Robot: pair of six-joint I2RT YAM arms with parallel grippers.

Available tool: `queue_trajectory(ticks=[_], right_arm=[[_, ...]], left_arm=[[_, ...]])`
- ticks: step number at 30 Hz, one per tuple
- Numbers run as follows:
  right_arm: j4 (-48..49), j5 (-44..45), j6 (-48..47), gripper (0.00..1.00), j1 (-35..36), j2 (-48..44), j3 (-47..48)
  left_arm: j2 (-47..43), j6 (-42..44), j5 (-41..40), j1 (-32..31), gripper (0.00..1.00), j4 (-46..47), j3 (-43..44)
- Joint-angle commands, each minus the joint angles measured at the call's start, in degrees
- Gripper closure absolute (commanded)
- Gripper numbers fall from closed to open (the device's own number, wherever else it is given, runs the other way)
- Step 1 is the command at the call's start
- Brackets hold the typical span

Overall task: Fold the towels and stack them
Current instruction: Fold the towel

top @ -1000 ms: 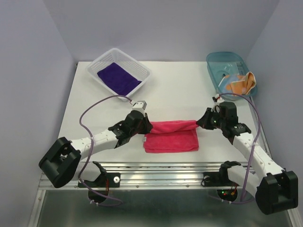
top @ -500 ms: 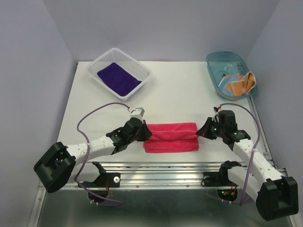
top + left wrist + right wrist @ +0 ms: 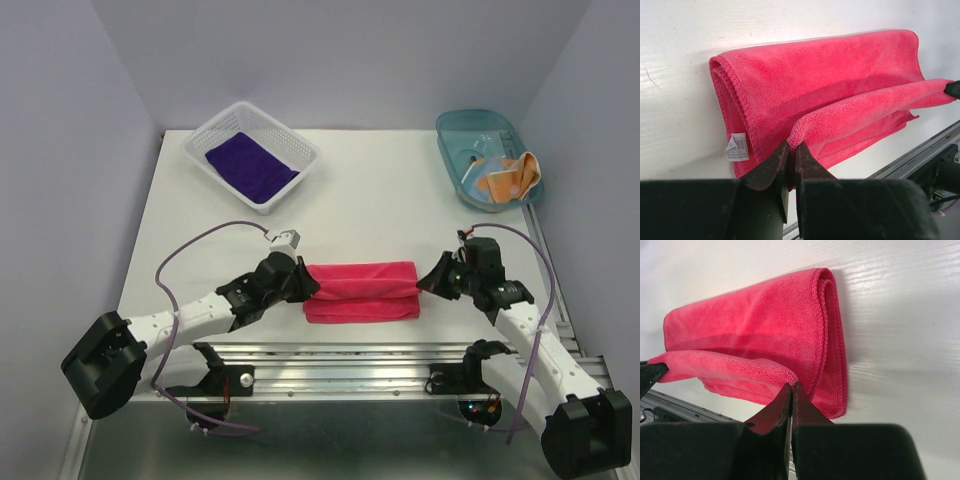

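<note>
1. Pink towel (image 3: 360, 292): folded lengthwise, lying near the front edge of the surface (image 3: 380, 210), between the arms.
2. Left jaws, right jaws: each clamped on one end of the towel's lifted top flap.
3. Risk: unequal pull or early release would likely skew the flap, leaving edges misaligned.

The top camera looks down from above the near edge over the white table (image 3: 380, 200), while the two wrist cameras face each other, low and close, sharing the folded pink-red cloth towel (image 3: 360, 290).
</note>
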Motion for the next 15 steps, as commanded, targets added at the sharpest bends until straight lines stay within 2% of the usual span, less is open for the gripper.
queue_trajectory(ticks=[1,9,13,15], right_arm=[[-0.26,-0.19,0.91,0.99,0.2,-0.34,-0.26],[0.18,-2.13,1.26,0.99,0.2,1.15,-0.79],[-0.96,-2.04,2.14,0.94,0.2,2.21,-0.7],[-1.66,-2.22,2.85,0.92,0.29,2.39,-0.7]], left_arm=[[-1.1,-0.02,1.04,-0.25,1.0,-1.54,-1.15],[-1.28,1.3,2.72,-0.33,1.0,-2.33,-2.64],[-0.49,1.48,2.98,-0.42,0.9,-2.68,-2.91],[-0.4,1.21,2.98,-0.6,0.82,-2.68,-3.08]])
